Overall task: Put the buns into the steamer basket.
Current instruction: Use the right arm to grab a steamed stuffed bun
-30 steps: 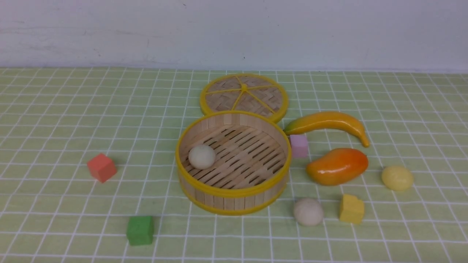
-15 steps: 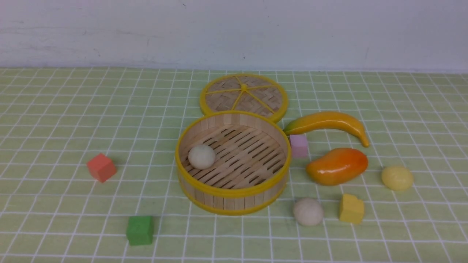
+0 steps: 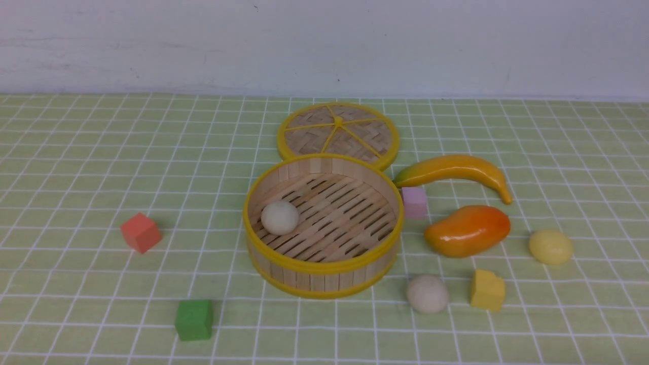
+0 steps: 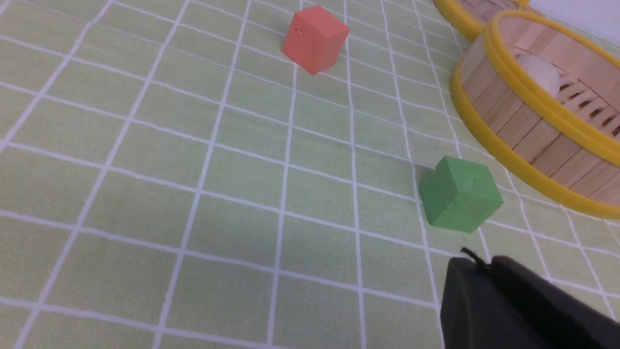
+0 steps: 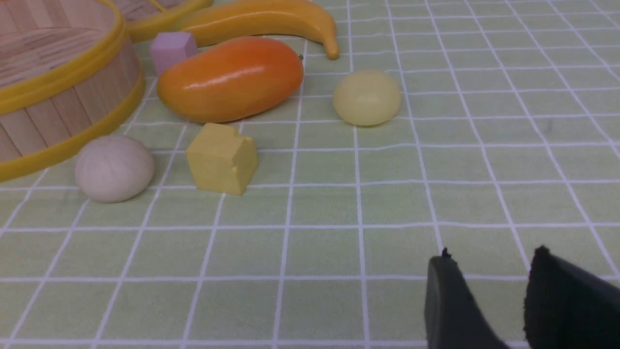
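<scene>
Nothing has moved since the earlier frames: every item sits exactly where it was, and neither arm appears in the front view. For you that means the task is paused at one of three.

One off-white bun (image 3: 280, 217) rests on the slatted floor of the steamer basket (image 3: 322, 266), at its left side. A second off-white bun (image 3: 427, 293) lies on the bench (image 3: 76, 152) just off the basket's near right wall, with a yellow cube (image 3: 488, 290) just to its right. The pale yellow bun (image 3: 550, 247) lies farther right, beyond the orange mango (image 3: 467, 230).

In the right wrist view, the right fingers (image 5: 450, 300) are slightly parted and hold nothing. Both loose buns lie well apart from them, on the far side: the off-white one far and to the left, the pale yellow one more nearly straight ahead.

The left fingers (image 4: 484, 300) show only as one dark mass, so you cannot tell whether they are apart or together. No loose bun lies near them.

I judge the right arm better placed for your next pick.
</scene>
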Robot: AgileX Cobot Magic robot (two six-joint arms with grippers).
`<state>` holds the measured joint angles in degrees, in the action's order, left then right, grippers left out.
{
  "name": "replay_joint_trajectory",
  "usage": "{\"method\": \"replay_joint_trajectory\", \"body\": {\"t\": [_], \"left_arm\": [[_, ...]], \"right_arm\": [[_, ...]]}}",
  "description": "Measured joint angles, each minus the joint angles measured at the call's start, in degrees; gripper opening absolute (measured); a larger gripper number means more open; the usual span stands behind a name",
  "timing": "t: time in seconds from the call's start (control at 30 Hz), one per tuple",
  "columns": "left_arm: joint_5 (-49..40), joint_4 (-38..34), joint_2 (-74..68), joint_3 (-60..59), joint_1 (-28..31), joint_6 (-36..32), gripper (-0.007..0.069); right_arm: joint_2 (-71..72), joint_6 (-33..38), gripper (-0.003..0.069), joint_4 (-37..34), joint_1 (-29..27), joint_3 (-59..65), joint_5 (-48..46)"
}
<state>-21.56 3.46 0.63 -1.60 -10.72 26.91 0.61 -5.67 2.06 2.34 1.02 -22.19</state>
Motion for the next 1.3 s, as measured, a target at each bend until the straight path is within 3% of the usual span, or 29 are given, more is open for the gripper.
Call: {"method": "replay_joint_trajectory", "body": {"t": [0.27,0.73,1.07,1.3], "left_arm": [[0.0,0.0,0.0,0.0,0.0,0.0,0.005],[0.0,0.0,0.0,0.0,0.0,0.0,0.0071],[0.0,0.0,0.0,0.0,0.0,0.0,0.0074],[0.0,0.0,0.0,0.0,0.0,0.0,0.0078]], "right_arm": [[0.0,0.0,0.024,4.1,0.0,0.0,0.0],[0.0,0.0,0.024,4.7,0.0,0.2,1.4],[0.0,-0.3,0.024,1.3,0.0,0.6,25.8],[0.0,-5.5,0.024,-3.4,0.0,0.6,44.3]]}}
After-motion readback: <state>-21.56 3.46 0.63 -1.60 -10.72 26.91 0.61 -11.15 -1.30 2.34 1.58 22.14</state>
